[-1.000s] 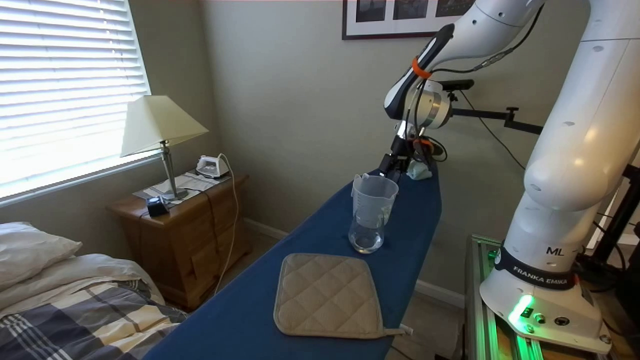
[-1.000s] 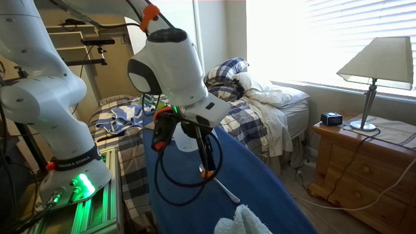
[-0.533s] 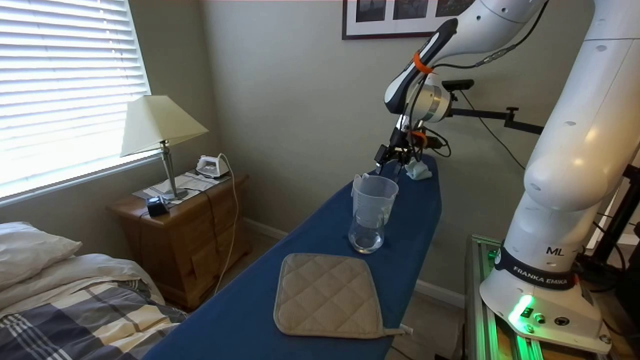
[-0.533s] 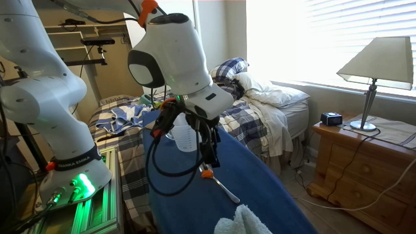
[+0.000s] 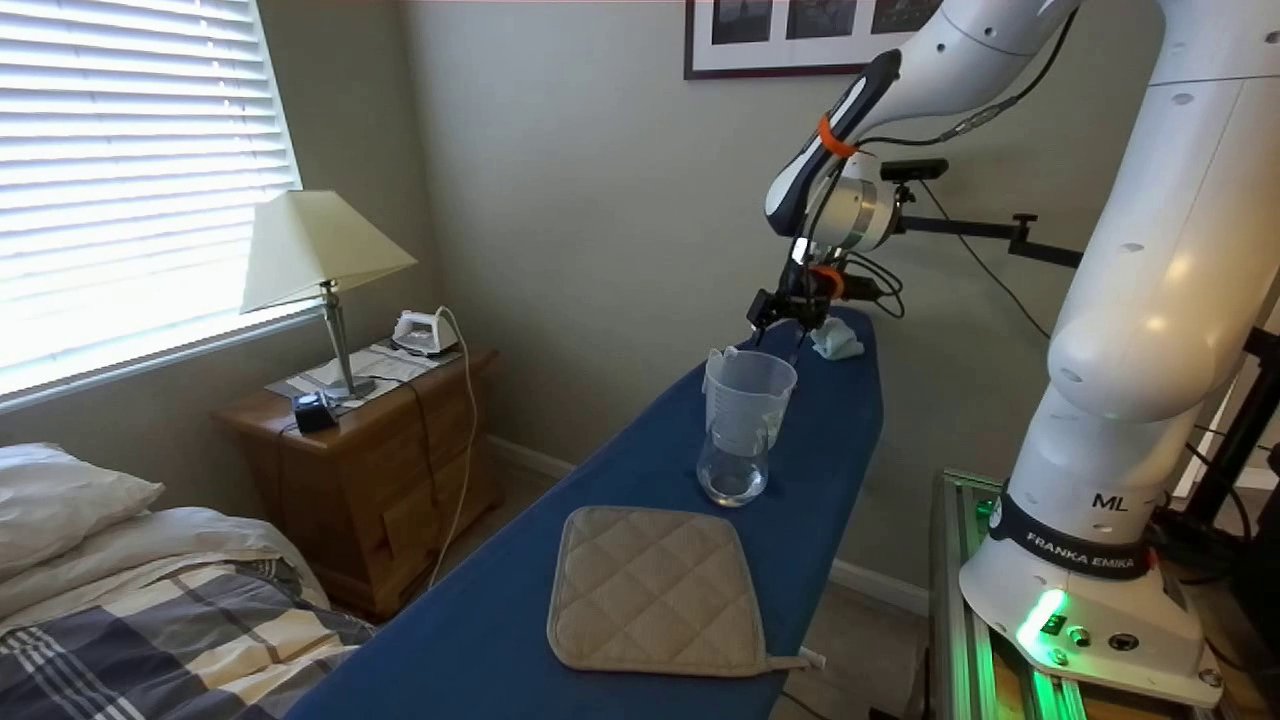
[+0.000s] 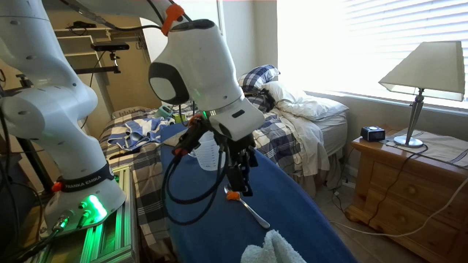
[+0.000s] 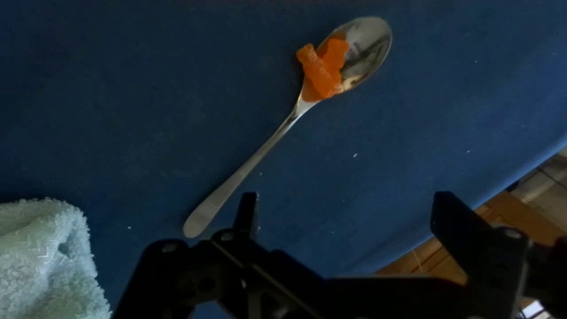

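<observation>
My gripper is open and empty above the blue ironing board, its fingers wide apart in the wrist view. A metal spoon lies on the board, with orange pieces on its bowl near the neck. The handle's end lies close to the left fingertip in the wrist view, outside the gap between the fingers. In an exterior view the gripper hangs over the board beside the spoon. A pale fluffy towel lies near the handle end; it also shows in both exterior views.
A translucent measuring jug stands on the board near the gripper, with a clear glass beside it. A beige quilted pot holder lies farther along. A wooden nightstand with a lamp stands beyond the board's edge.
The gripper has risen a little and turned at the wrist, so both fingers now show apart. The spoon, orange pieces, towel and jug have not moved.
</observation>
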